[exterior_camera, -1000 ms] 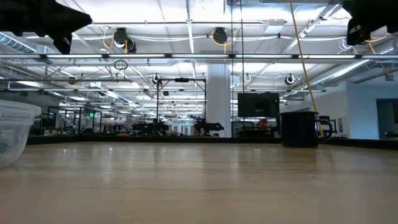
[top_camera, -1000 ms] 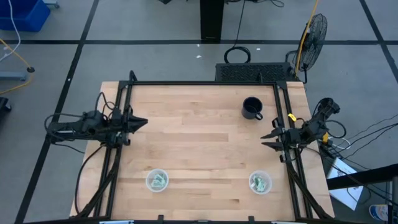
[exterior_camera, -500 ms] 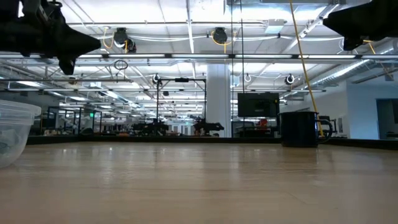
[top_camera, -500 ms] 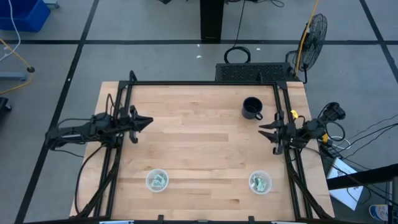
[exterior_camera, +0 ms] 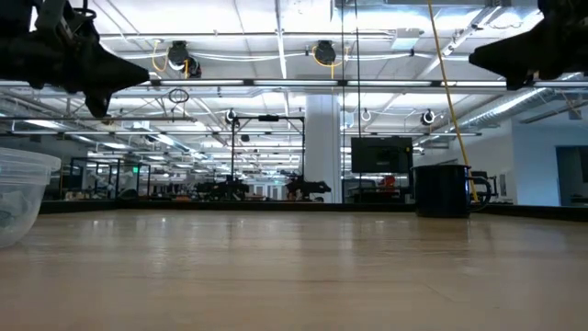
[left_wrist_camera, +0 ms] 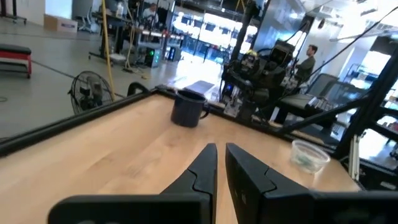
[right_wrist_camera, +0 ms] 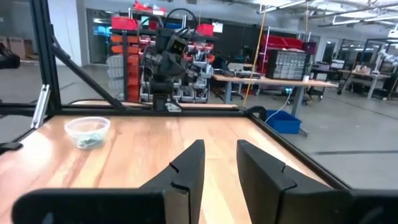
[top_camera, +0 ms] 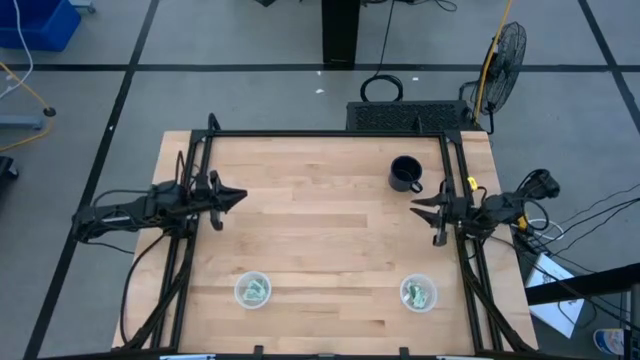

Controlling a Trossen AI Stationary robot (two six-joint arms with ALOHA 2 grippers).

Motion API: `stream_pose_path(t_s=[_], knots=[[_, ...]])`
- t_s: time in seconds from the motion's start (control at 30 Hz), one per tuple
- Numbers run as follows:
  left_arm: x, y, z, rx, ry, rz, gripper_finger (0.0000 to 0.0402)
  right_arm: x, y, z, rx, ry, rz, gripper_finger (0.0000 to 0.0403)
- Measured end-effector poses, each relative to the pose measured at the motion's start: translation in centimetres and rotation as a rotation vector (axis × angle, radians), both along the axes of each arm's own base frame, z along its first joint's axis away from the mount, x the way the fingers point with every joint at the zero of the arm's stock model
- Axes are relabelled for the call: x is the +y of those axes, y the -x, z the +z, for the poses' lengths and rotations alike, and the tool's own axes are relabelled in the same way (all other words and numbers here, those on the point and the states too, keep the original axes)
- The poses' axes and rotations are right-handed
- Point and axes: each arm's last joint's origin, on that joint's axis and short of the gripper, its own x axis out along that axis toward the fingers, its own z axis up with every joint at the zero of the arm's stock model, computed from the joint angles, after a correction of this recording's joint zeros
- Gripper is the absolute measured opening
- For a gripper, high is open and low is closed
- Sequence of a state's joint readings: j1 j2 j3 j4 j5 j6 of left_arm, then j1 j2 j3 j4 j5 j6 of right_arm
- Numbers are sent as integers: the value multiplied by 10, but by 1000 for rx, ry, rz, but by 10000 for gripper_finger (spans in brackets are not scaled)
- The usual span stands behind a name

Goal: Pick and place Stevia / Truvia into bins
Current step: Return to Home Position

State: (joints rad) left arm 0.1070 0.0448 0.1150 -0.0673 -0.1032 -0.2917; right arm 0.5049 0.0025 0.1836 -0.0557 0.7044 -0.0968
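Note:
Both bins stand near the table's near edge: the left bin (top_camera: 252,290) and the right bin (top_camera: 418,293), each a clear cup with green-and-white Stevia packets (top_camera: 256,291) (top_camera: 417,294) lying inside. I see no packet on the bare wood. My left gripper (top_camera: 240,195) hovers at the table's left side, its fingers (left_wrist_camera: 211,163) all but closed, and holds nothing. My right gripper (top_camera: 414,210) hovers at the right side, just near of the black mug (top_camera: 405,173), narrowly open (right_wrist_camera: 219,155) and holding nothing. Each wrist view shows the opposite bin (left_wrist_camera: 309,154) (right_wrist_camera: 87,132).
The black mug (exterior_camera: 443,190) stands on the far right part of the table, close to my right gripper. A black frame rail (top_camera: 330,134) runs around the table, with side rails (top_camera: 195,230) under both arms. Bare wood (top_camera: 320,220) lies between the grippers.
Both grippers have reached inward from the side rails toward the table's middle and dropped a little. The right one has also shifted toward the far edge, nearer the mug. Bins and packets have stayed put.

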Motion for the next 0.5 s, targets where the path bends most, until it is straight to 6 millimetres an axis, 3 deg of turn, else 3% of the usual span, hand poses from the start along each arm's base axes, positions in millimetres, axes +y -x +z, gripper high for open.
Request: stream_pose_path(t_s=[0.2,0.4,0.5], knots=[[-1,-1,-4,9,10,-21,35,4,-7,-21,-3,49,42,86],[-5,-7,-27,10,28,-113,35,2,-8,-20,-24,61,56,86],[-5,-9,-28,22,61,-117,35,3,-9,-22,-18,53,112,86]])
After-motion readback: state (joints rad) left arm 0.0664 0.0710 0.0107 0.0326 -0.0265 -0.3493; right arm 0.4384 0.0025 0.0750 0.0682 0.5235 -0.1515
